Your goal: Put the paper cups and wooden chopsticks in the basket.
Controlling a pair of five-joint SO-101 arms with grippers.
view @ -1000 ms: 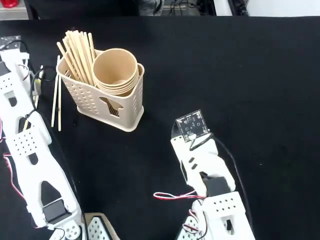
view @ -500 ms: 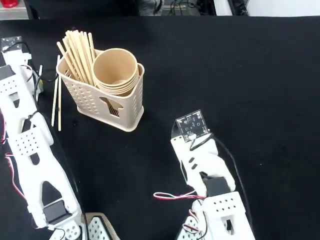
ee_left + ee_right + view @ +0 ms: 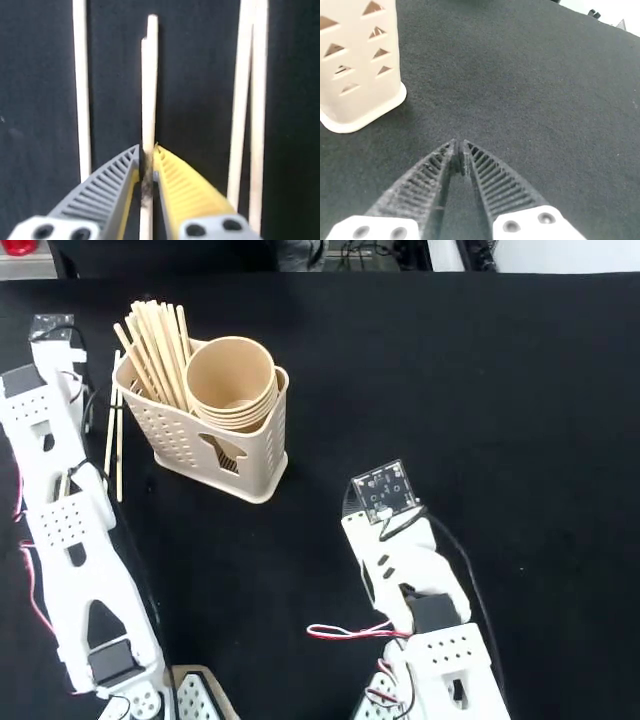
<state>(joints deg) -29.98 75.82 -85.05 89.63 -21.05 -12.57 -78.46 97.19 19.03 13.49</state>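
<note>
Left gripper (image 3: 148, 156) pinches chopstick pair (image 3: 149, 75) by table's (image 3: 470, 380) left edge, right gripper (image 3: 456, 150) closed, empty; poss. slip w/ tip-only hold.

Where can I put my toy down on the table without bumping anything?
The widest bare patch of table runs from the basket and the right arm out to the table's far side. It is crowded between the basket and the left arm, where loose chopsticks lie.

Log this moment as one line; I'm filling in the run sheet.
left gripper shut on chopstick pair | right gripper shut, empty, apart from basket | basket holds paper cups, chopstick bundle | loose chopsticks on table beside basket
</note>
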